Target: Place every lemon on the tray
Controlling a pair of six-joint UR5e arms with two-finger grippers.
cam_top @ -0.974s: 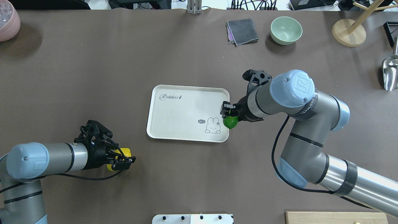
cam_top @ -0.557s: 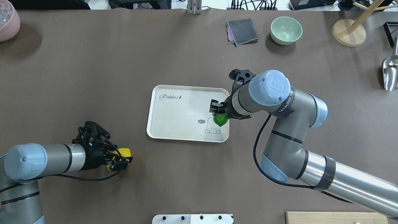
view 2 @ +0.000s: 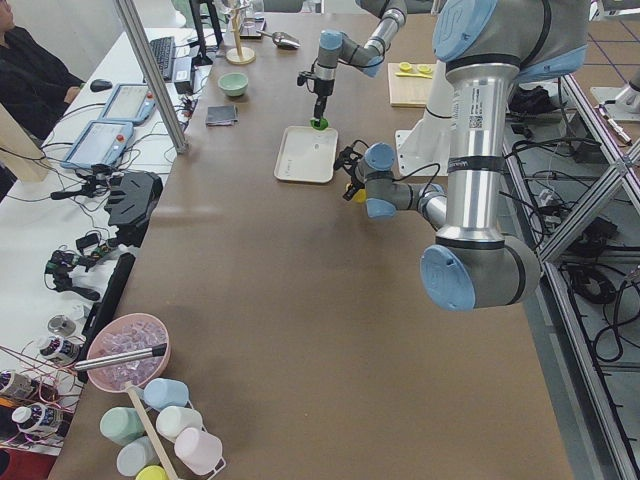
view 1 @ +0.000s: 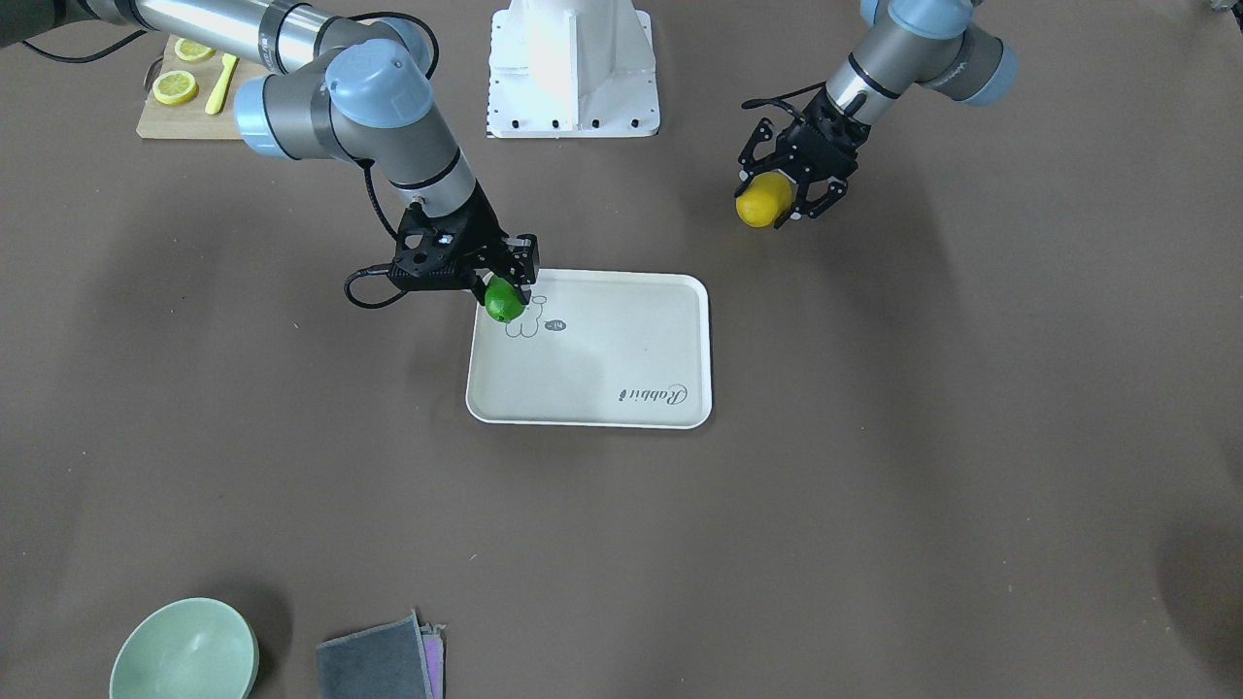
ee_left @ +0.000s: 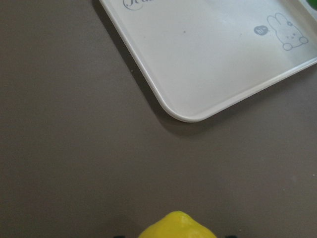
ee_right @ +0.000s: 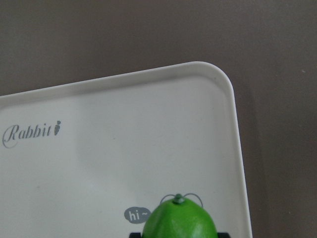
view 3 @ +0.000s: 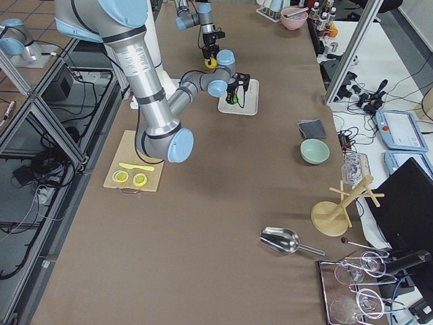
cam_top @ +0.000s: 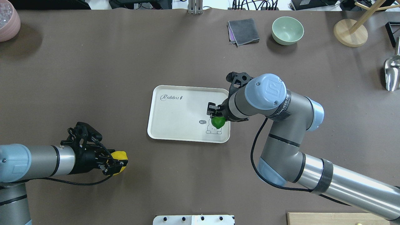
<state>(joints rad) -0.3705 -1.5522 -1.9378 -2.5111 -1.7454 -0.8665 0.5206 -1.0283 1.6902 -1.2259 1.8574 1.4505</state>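
Right gripper (cam_top: 214,115) is clamped on the green lemon (cam_top: 217,122), and the left gripper (cam_top: 116,163) is clamped on the yellow lemon (cam_top: 121,155). Under both arms, the brown table (cam_top: 125,78) spreads wide. At its middle lies the off-white tray (cam_top: 181,112). The green lemon hangs over the tray's corner nearest the right arm, right above the little rabbit drawing (cam_top: 215,130); whether it touches the tray cannot be told. The yellow lemon is off the tray, well apart from it, over bare table on the robot's left, tip pointing toward the tray's near corner.
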